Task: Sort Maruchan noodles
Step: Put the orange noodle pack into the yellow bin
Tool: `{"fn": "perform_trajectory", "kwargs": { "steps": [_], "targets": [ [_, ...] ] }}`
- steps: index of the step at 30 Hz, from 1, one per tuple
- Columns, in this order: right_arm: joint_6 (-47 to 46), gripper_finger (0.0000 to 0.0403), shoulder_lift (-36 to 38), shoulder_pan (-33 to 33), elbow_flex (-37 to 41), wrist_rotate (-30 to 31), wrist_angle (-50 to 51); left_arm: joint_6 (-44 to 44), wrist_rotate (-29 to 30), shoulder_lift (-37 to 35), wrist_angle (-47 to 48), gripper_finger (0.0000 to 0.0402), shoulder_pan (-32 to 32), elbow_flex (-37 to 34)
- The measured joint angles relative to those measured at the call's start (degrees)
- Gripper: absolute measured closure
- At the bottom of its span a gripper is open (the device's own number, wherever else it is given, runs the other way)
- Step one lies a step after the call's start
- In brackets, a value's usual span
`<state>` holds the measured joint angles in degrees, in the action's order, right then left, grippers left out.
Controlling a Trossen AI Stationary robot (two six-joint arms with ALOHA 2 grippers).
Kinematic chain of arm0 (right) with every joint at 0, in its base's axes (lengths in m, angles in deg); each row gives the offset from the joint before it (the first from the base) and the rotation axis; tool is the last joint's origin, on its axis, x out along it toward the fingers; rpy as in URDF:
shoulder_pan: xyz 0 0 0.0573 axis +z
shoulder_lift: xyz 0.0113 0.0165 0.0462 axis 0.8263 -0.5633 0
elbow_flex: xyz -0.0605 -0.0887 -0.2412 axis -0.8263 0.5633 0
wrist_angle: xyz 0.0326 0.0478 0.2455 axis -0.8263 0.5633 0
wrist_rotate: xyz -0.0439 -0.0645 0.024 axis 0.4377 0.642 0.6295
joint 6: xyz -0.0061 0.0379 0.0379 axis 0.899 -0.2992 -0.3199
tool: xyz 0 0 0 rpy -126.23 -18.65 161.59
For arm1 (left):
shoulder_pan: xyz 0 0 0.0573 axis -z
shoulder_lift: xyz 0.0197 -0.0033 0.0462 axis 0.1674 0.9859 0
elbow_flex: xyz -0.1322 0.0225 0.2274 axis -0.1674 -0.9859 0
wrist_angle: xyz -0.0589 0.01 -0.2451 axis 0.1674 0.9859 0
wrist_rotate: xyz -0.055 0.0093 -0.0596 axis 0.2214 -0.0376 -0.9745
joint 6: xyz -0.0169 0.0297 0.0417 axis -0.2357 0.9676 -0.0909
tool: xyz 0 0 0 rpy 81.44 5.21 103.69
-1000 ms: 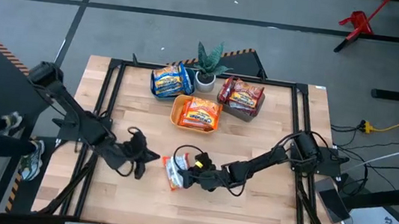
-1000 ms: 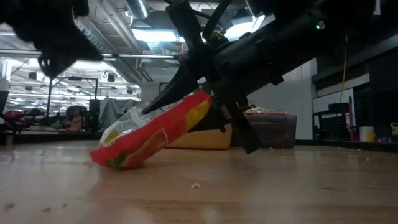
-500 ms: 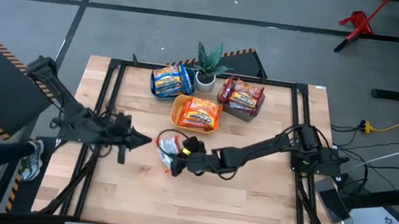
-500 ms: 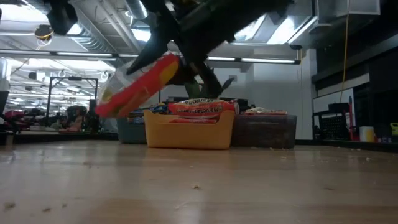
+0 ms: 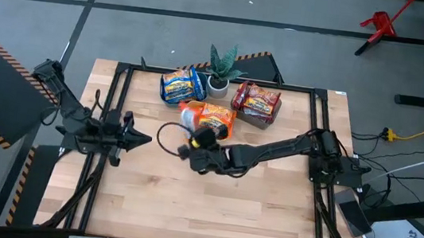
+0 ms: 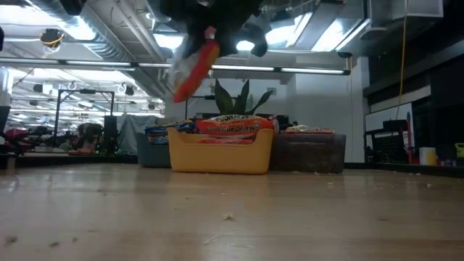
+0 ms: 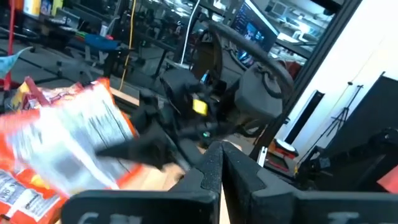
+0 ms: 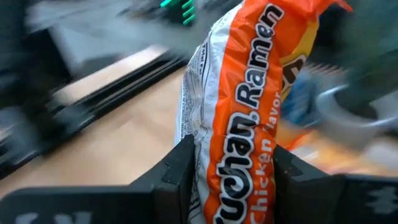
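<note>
An orange Maruchan noodles packet (image 5: pixel 187 116) (image 6: pixel 194 69) hangs in the air just left of the orange bin (image 5: pixel 212 133), with my right gripper (image 5: pixel 193 133) (image 8: pixel 233 174) shut on it. That bin holds more orange packets (image 5: pixel 213 120). Yellow-and-blue packets fill the bin (image 5: pixel 181 87) at the far left, red ones the dark bin (image 5: pixel 257 102) at the far right. My left gripper (image 5: pixel 143 137) (image 7: pixel 219 167) is shut on nothing, above the table's left part, pointing level toward the packet. My right gripper pinches the packet between its two fingers (image 8: pixel 183 171), one on the white printed back (image 8: pixel 200 155) and one on the orange front (image 8: pixel 264 158). The fingers come roughly level from the table's right side. The packet stands on edge, lifted clear of the table, its free end past the fingertips.
A small potted plant (image 5: pixel 219 72) stands between the two far bins. The three bins sit close together at the table's far middle. Bare wood (image 5: pixel 210 207) fills the near half. A black frame (image 5: pixel 115 92) runs along the table's edges.
My right gripper has risen and gone toward the far edge and the orange bin, rolling its wrist. The packet, whose lower end lay on the table, is now lifted clear and turned on edge. My left gripper has drawn back toward the table's left edge and risen.
</note>
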<state>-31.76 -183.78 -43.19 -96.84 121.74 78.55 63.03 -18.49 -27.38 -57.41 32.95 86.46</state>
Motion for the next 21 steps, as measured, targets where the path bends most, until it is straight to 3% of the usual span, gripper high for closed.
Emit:
{"fn": "perform_trajectory", "kwargs": {
  "steps": [3, 5, 15, 21],
  "targets": [
    [0.2, 0.0296, 0.0, -1.4, 0.0, 8.1, 0.4, 0.8, 0.5, 0.1, 0.2, 0.0402, 0.0, 0.0],
    [0.2, 0.0295, 0.0, -2.7, 0.0, 10.0, 0.1, 1.7, 1.0, 0.0, 0.2, 0.0402, 0.0, 0.0],
    [0.3, 0.0295, -4.2, -7.7, 0.0, 6.1, -7.9, 3.3, 2.4, 0.0, 1.3, 0.0402, 0.0, 0.0],
    [0.1, 0.0295, -5.2, -8.1, 0.1, 3.8, -7.6, 3.0, 2.4, 0.0, 1.8, 0.0402, 0.0, 0.0]
  ]
}}
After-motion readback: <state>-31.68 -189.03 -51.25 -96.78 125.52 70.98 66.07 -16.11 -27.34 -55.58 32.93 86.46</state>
